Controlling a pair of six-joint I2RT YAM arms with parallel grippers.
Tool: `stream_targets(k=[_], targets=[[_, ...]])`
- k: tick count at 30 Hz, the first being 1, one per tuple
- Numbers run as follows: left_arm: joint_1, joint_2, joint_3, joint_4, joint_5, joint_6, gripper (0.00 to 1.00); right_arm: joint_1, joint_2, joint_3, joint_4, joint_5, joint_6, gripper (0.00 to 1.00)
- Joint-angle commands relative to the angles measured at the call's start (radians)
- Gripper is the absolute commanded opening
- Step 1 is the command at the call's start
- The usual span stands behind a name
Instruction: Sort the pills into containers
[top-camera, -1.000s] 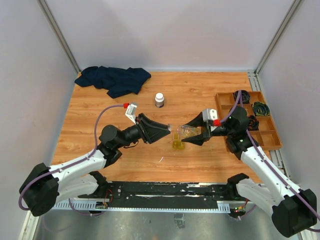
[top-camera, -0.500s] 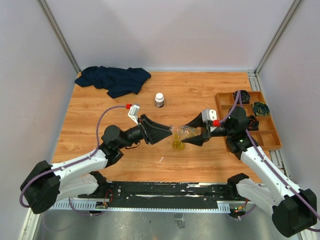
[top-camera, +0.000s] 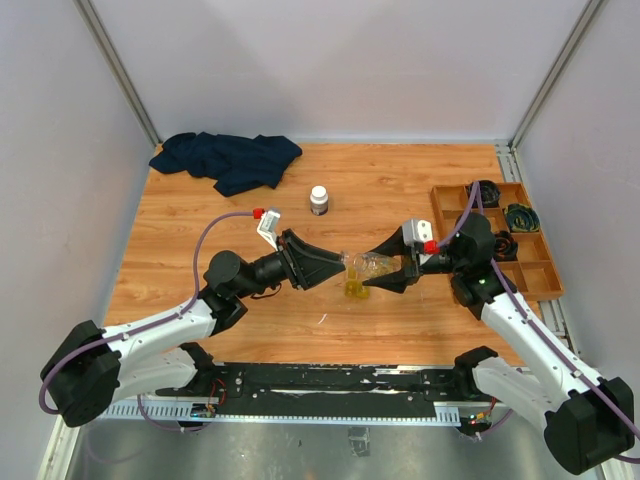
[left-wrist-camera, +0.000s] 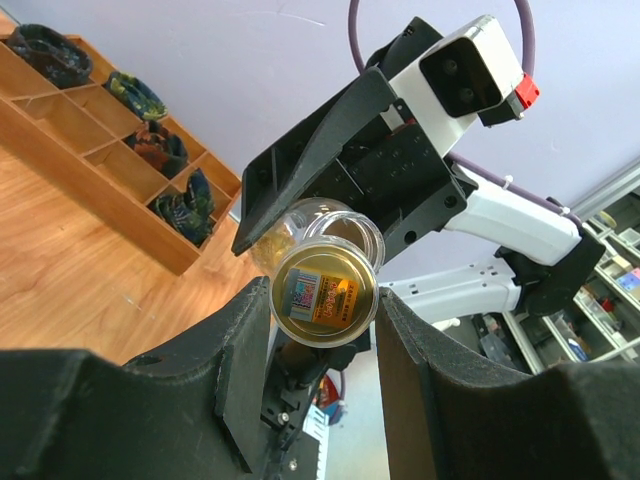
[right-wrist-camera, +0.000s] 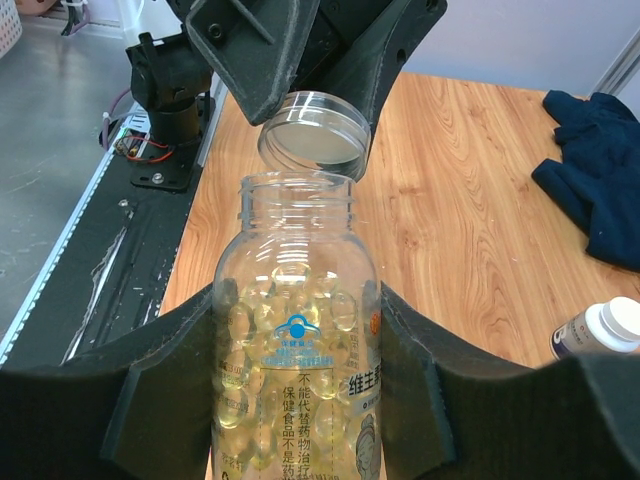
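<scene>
Gripping a clear pill bottle (right-wrist-camera: 295, 330) by its labelled sides, the right gripper (right-wrist-camera: 295, 400) has both fingers clamped on it. The bottle is packed with yellow capsules and its mouth is open. In the overhead view this pill bottle (top-camera: 372, 262) lies nearly level above the table (top-camera: 200, 210), near the middle, with its mouth turned toward the other arm. The right gripper (top-camera: 380, 270) comes in from the right side. The left gripper (top-camera: 338, 266) meets it from the left, its fingers pressed tight on a round clear lid (right-wrist-camera: 312, 122). The lid sits just beyond the bottle's mouth and is off the neck. From the left wrist, the lid (left-wrist-camera: 325, 292) is squeezed between the two black fingers of the left gripper (left-wrist-camera: 325, 305), and a printed sticker and a golden tint show on or through it. The right arm's black fingers reach in from behind it. Just below where the two grippers meet shows the yellow of the capsules; their details are too small to make out. Farther back stands a white-capped bottle (top-camera: 319, 200). A dark blue cloth (top-camera: 228, 158) is heaped at the far left corner. A wooden tray (top-camera: 535, 272) with dark items in its compartments sits at the right edge.
</scene>
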Motion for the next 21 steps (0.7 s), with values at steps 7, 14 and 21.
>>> stream_targets(k=[7,14,21], targets=[[-0.012,0.003,0.025,0.037,-0.022,0.017,0.2,0.02,-0.002,0.043,-0.012,0.01,-0.031,0.0],[-0.014,0.002,0.022,0.036,-0.029,0.017,0.2,0.024,0.001,0.051,-0.045,0.03,-0.059,0.0],[-0.015,0.004,0.017,0.036,-0.039,0.016,0.2,0.027,0.001,0.06,-0.079,0.058,-0.082,0.01]])
